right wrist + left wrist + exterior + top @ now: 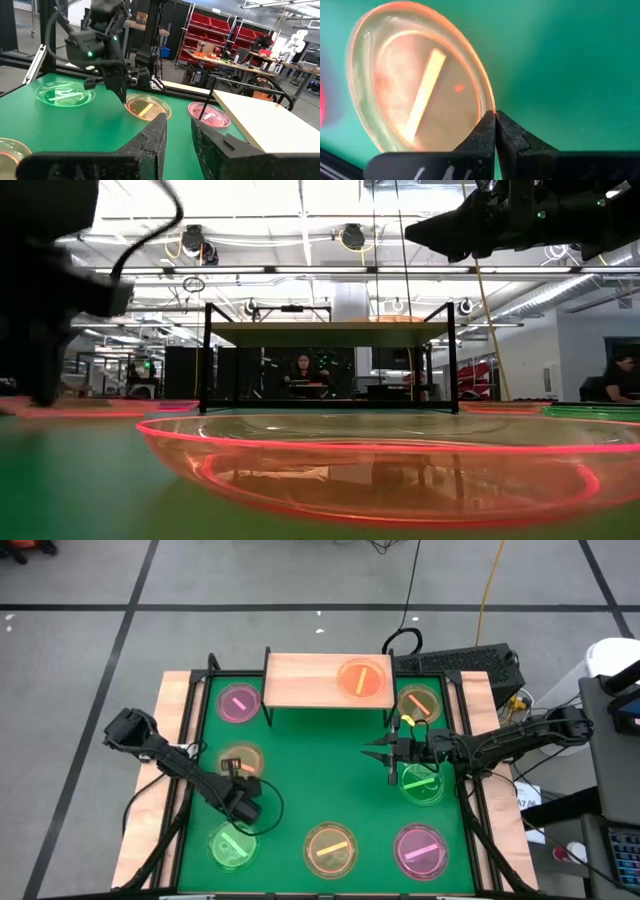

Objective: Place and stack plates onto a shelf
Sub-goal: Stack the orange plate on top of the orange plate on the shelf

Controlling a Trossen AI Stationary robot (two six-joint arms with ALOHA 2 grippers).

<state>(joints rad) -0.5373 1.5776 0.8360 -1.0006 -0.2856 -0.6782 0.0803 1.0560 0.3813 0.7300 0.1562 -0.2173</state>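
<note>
Bench w/ green mat (300, 765): fills centre of high view, carries everything below.

Shelf (300, 680): light-wood board on black legs, top centre of high view. Holds 1 plate only, no stack yet. Left half bare.

Plates, 8 counted in high view:
- orange plate on shelf (363, 677), right end of board. Done.
- pink plate, upper left (238, 703), on mat just left of shelf. Not done.
- orange plate, left centre (241, 761), on mat, rim under left end effector. Being picked, by my reading.
- green plate, lower left (231, 846). Not done.
- orange plate, bottom centre (331, 849). Not done.
- pink plate, lower right (418, 850). Not done.
- green plate, right centre (422, 783), partly under right arm. Not done.
- orange plate, upper right (415, 701), on mat beside shelf's right end. Not done.

Left end effector (495, 116): fingers together, pinched on near rim of orange plate, left centre; plate looks flat on mat, not lifted.

Right end effector (383, 750): above mat, right of centre, below shelf; fingers a little apart, nothing between them.

Tally: 1 of 8 placed, 1 in hand, 6 untouched. Est. early stage; stacking will be needed, shelf looks approx. two plates wide.
</note>
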